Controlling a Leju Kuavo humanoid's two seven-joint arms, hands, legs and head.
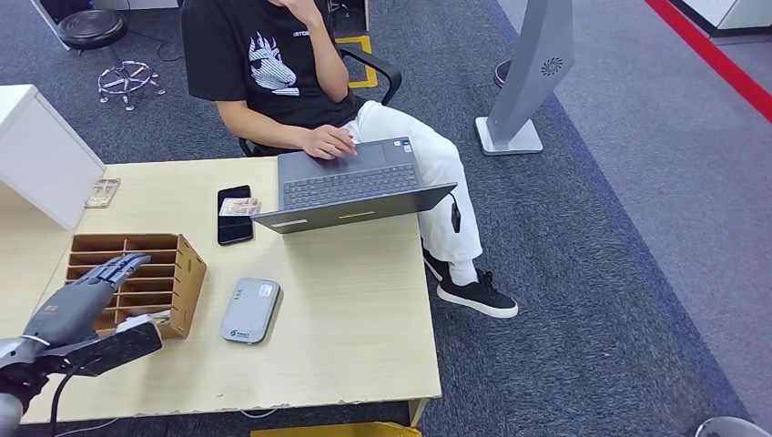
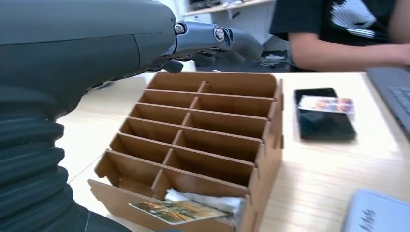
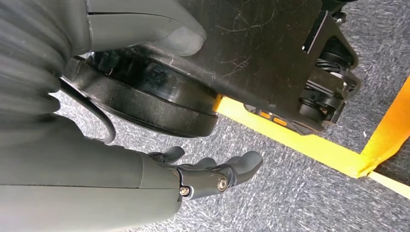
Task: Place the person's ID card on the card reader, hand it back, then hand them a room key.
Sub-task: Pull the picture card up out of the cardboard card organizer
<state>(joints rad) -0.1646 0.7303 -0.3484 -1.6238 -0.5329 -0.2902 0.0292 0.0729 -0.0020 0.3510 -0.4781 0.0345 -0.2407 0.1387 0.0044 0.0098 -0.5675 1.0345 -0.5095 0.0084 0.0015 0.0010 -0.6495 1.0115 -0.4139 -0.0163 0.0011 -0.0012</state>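
Person (image 1: 273,64): head is being cut off by the head view's upper edge.
Reader (image 2: 379,212): is running off the left wrist view's corner.
Card (image 1: 239,208) on phone (image 1: 235,223): print is reading too small to tell.
Organizer (image 1: 137,278): near cells are lying hidden behind the left hand (image 1: 86,296).

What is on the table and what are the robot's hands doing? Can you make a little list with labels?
table: light wooden desk
left hand: left hand over the wooden organizer, holding nothing
right hand: right hand hangs down near the carpet, holding nothing
card reader: grey card reader, nothing on it
phone: black phone with a card lying on it
organizer contents: another card in its nearest row
laptop: grey laptop, the person has a hand on it
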